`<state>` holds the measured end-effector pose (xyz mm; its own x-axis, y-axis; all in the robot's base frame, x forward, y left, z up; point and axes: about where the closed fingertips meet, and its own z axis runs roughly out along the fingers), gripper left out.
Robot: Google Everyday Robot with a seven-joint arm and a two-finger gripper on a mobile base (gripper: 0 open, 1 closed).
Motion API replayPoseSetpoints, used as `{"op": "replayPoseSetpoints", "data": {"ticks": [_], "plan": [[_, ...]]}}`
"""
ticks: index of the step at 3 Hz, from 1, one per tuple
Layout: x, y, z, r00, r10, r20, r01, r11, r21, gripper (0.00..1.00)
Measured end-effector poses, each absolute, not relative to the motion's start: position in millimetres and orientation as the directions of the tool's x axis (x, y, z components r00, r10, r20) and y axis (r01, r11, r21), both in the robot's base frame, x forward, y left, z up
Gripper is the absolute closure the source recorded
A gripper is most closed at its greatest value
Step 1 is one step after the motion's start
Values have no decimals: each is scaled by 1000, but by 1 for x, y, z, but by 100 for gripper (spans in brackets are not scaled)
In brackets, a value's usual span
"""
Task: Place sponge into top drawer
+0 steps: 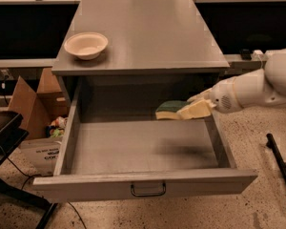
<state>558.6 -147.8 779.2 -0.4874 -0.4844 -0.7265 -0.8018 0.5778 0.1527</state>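
Observation:
The top drawer (pixel 143 187) is pulled wide open below the grey cabinet top, its dark handle at the front centre. My gripper (pixel 190 109) reaches in from the right over the drawer's right wall and is shut on the sponge (pixel 169 109), pale yellow with a dark green layer on top. The sponge hangs in the air over the back right part of the drawer, above its floor and not touching it.
A round cream bowl (pixel 86 45) sits on the cabinet top (pixel 148 32) at the left. A cardboard box (pixel 35 99) and a dark chair part (pixel 5 132) stand left of the drawer. A black bar (pixel 281 168) lies on the floor at the right.

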Motion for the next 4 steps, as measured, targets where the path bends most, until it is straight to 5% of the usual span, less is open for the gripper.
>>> {"op": "replayPoseSetpoints", "data": {"ticks": [1, 4], "plan": [[533, -106, 751, -520, -367, -771, -764, 604, 227, 100], [535, -93, 745, -519, -342, -784, -749, 624, 223, 34]]}}
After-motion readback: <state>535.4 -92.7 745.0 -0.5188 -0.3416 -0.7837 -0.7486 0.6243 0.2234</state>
